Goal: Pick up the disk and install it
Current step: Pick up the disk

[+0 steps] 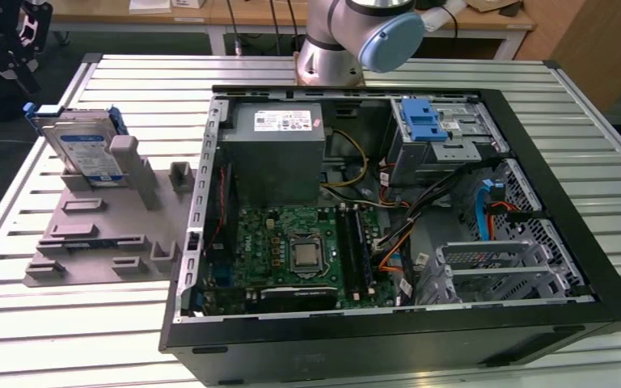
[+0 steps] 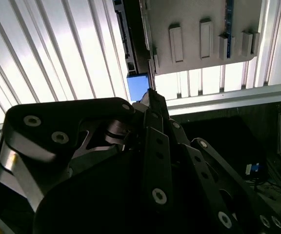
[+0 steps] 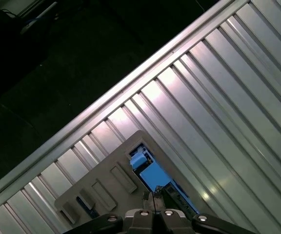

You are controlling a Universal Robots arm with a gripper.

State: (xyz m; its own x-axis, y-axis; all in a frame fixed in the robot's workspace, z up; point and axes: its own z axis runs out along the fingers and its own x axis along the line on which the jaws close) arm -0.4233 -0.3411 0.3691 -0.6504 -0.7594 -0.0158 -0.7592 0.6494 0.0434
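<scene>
The disk (image 1: 82, 149), silver with a white-and-blue label and a blue bracket, stands on edge in a grey holder (image 1: 106, 234) on the slatted table, at the exterior view's left. My black gripper (image 1: 19, 77) hangs above and behind it, over the table's far left edge, apart from the disk. In the first wrist view the fingertips (image 3: 152, 201) meet, shut on nothing, with the disk's blue bracket (image 3: 150, 173) just beyond them. In the second wrist view the closed fingers (image 2: 150, 100) point at the blue bracket corner (image 2: 137, 85) beside the holder (image 2: 199, 29).
An open computer case (image 1: 397, 210) lies right of the holder, with a grey power-supply box (image 1: 278, 153), a motherboard (image 1: 300, 255), a drive cage with a blue latch (image 1: 432, 129) and metal bays (image 1: 494, 271). The arm's base (image 1: 338, 48) stands behind the case.
</scene>
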